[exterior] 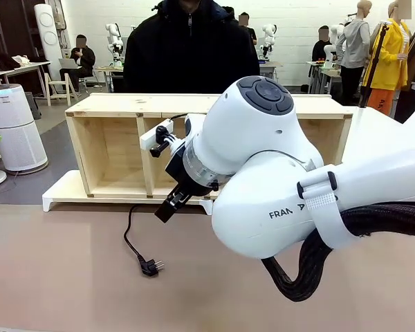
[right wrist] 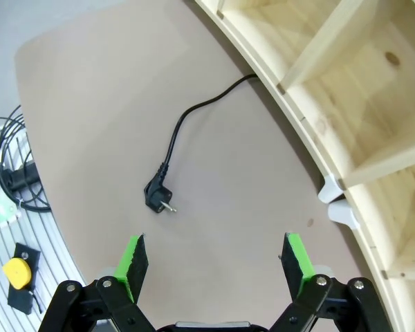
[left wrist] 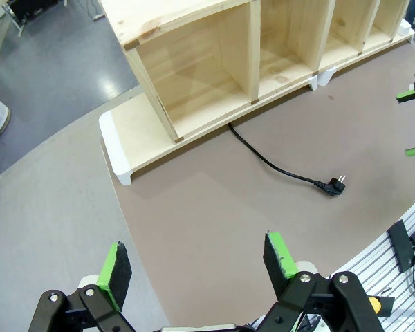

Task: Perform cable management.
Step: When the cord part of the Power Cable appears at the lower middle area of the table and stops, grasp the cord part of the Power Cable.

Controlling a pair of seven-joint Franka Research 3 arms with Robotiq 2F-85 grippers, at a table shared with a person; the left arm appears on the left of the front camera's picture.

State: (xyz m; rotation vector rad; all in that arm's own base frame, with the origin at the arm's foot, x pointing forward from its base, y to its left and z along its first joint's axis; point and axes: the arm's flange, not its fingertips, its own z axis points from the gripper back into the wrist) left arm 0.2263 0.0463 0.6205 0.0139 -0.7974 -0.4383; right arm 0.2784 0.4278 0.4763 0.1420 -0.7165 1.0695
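The cable (exterior: 129,232) is a thin black cord that comes out from under the wooden shelf unit (exterior: 194,105) and curves across the brown tabletop to its two-pin plug (exterior: 150,266). My right gripper (exterior: 169,204) hangs above the table just right of the cord, pointing down. In the right wrist view this gripper (right wrist: 214,257) is open and empty, with the plug (right wrist: 159,196) lying just beyond its left finger. My left gripper (left wrist: 197,266) is also open and empty, high above the table, well short of the cable (left wrist: 277,162) and plug (left wrist: 334,185).
A person in a black jacket (exterior: 187,48) stands behind the shelf unit (left wrist: 194,62). Coiled black wires (right wrist: 14,173) and a yellow item (right wrist: 17,273) lie on the slotted plate beside the table. The shelf's white feet (right wrist: 335,200) rest on the tabletop.
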